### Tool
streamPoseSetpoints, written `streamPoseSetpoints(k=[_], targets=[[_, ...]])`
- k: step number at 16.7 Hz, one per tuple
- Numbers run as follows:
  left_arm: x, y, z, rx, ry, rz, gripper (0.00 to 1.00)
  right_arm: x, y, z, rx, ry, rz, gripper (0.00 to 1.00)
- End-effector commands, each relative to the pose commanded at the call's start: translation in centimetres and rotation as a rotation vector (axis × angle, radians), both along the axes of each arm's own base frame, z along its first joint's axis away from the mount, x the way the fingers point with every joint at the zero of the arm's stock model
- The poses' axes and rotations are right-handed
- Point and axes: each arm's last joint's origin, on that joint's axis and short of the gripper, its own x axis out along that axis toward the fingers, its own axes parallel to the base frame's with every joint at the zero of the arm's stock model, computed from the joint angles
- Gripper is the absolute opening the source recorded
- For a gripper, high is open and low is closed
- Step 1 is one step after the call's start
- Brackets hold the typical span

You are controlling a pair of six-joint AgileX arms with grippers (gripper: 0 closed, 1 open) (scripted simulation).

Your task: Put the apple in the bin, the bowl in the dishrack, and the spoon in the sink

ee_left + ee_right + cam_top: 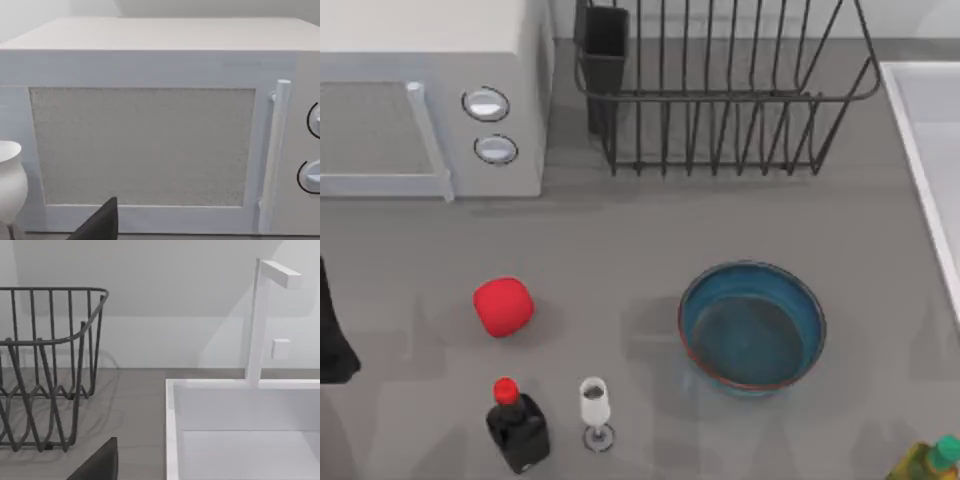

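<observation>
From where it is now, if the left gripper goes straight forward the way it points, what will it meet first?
Probably the microwave: the left wrist view faces its door squarely, with the white wine glass off to one side of the line. How far away the door is cannot be judged.

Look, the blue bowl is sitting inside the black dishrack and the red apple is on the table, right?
Not quite. The top view shows the bowl on the table, in front of the dishrack, not inside it; the rack holds nothing. The apple is on the table, as you said.
</observation>
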Motion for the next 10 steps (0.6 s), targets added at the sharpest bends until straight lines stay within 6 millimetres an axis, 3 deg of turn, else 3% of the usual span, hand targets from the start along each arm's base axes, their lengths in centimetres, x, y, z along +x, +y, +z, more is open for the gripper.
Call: streamPoseSetpoints(k=[5, 10], targets=[[0.1, -0.2, 0.8, 0.032, 0.061, -0.018, 1.0, 0.0, 0.0, 0.0, 0.0, 0.0, 0.0, 1.0], [1.6, -1.1, 4.2, 0.159, 0.328, -0.11, 1.0, 0.0, 0.0, 0.0, 0.0, 0.0, 0.0, 1.0]])
